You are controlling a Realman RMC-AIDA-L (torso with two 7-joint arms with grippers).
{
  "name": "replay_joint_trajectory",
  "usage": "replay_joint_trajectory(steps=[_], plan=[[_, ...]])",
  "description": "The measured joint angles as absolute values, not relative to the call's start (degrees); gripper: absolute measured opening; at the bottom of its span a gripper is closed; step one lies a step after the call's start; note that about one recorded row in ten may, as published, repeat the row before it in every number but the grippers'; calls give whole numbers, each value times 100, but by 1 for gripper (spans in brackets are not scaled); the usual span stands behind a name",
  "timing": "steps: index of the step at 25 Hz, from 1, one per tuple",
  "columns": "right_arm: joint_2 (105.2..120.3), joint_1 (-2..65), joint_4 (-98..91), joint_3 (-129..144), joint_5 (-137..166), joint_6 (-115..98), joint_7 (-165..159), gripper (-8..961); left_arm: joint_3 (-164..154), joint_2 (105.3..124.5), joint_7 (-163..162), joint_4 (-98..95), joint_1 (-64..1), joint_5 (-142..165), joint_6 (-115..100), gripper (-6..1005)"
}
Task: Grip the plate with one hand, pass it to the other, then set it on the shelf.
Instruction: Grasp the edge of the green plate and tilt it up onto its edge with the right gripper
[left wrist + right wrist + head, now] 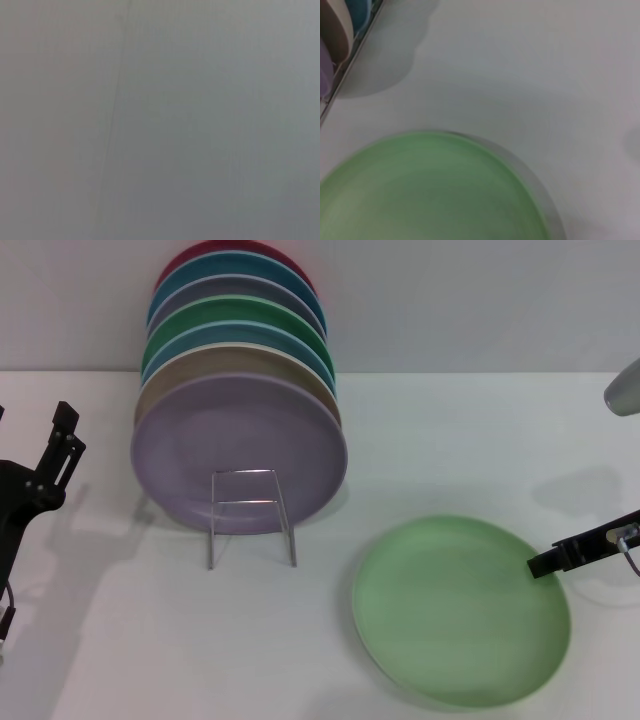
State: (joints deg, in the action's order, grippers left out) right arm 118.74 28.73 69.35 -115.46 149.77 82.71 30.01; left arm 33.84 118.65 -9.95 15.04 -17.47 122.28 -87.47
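Lying flat near the worktop's front right corner, the plate (460,610) has the right gripper (548,562) at its right rim, far nearer than the left gripper (62,445) parked at the left edge; the left's jaws are open, the right's are closing.

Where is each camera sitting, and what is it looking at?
Head view: sits on the robot's head, looking forward and down at the table, the plate and the shelf of stacked plates; the left tool shows at the left edge, the right tool by the plate's right rim.
Left wrist view: on the left arm; only flat grey, no body part.
Right wrist view: on the right arm, looking down at the plate; no tool shows.
Head and right wrist views share the plate and the shelf.
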Motion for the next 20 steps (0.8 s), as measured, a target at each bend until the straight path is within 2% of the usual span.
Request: replay_joint_trajectory(steps=[4, 10, 20], plan=[[11874, 2874, 6879, -11547, 14986, 8268, 2993, 386, 3384, 11865, -997, 1502, -1731, 12225, -8774, 790], [11879, 2871, 6862, -11549, 15013, 8256, 2990, 253, 3384, 11865, -1017, 1502, -1703, 12225, -8785, 789], [11883, 2877, 6773, -11401, 15029, 8135, 2988, 206, 3384, 11865, -1027, 1494, -1679, 12225, -8818, 787]])
